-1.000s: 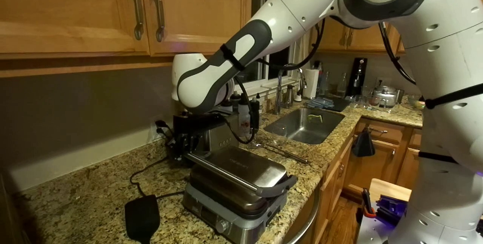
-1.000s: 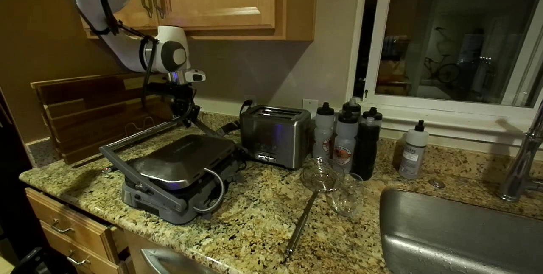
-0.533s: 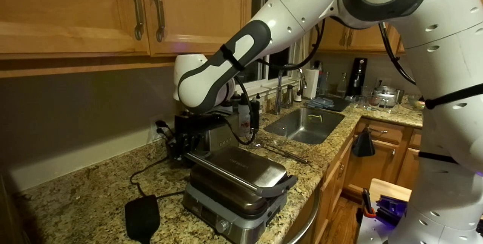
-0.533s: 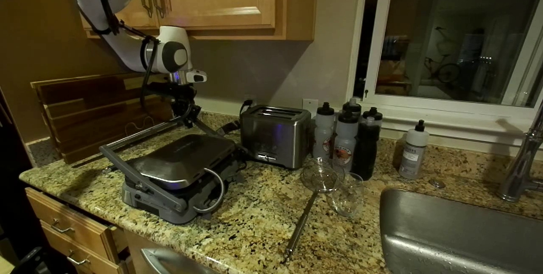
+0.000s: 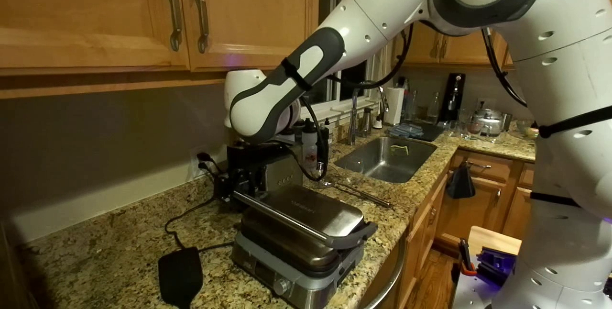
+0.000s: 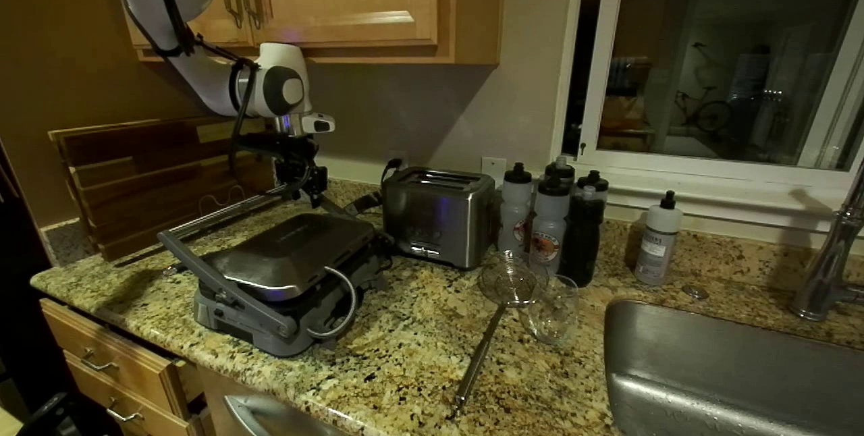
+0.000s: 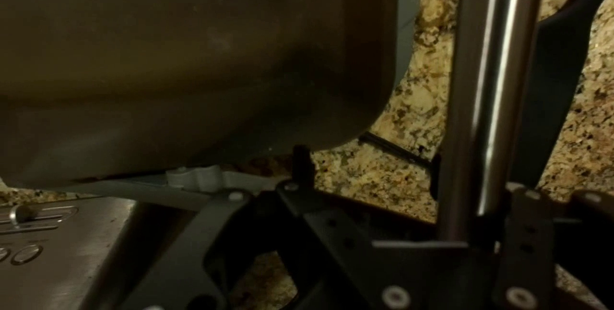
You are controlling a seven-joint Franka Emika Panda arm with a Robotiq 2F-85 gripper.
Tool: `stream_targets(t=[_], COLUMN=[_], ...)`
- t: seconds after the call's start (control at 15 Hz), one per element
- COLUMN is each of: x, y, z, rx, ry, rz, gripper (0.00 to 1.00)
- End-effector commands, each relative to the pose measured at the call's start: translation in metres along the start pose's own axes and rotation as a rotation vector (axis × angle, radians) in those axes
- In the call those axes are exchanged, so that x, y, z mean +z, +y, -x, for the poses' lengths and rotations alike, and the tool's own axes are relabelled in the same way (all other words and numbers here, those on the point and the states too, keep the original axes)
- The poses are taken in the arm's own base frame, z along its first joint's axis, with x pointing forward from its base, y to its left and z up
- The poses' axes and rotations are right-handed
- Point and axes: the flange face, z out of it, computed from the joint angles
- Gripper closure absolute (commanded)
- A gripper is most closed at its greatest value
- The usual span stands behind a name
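Note:
My gripper (image 7: 369, 168) stands open beside a closed steel contact grill (image 5: 301, 208), at the far end of the grill's handle bar (image 7: 489, 103). In the wrist view bare granite shows between the fingers, with nothing held. The left fingertip (image 7: 302, 163) is just off the lid's rounded corner. Most of the other finger is hidden behind the bar; whether it touches the bar I cannot tell. In both exterior views the gripper (image 6: 315, 201) is a dark shape low over the counter, its fingertips hard to make out.
A steel toaster (image 6: 439, 216) stands just beyond the grill, with several bottles (image 6: 550, 220) to its right. A black spatula (image 5: 180, 270) and a power cord (image 5: 174, 235) lie on the counter. A strainer (image 6: 482, 348) and a glass (image 6: 553, 311) sit near the sink (image 6: 736, 368). Wooden cupboards (image 5: 95, 17) hang above.
The wrist and gripper have shifted slightly to the right in both exterior views. The jaws have parted. The grill, its handle bar and the other things have not moved.

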Motion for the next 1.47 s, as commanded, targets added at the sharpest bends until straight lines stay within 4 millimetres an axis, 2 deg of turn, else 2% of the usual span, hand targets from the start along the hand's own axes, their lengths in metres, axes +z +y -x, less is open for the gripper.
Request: stream_targets(t=[0.0,0.13,0.33,0.93,1.2,1.4], x=[-0.026,-0.027,-0.029,-0.059,-0.101,-0.134], y=[0.017,0.014,0.010,-0.014,-0.036,-0.039], z=[0.007,0.006,0.004,0.014,0.020,0.025], rx=[-0.005,-0.027,-0.072,-0.246,-0.270,-0.256], ry=[-0.008,-0.001,-0.001,0.036,0.081,0.082], rz=[0.029,0.030,0.046,0.027,-0.001,0.020], gripper=[0.04,0.00,0.00,0.00,0.00,0.00])
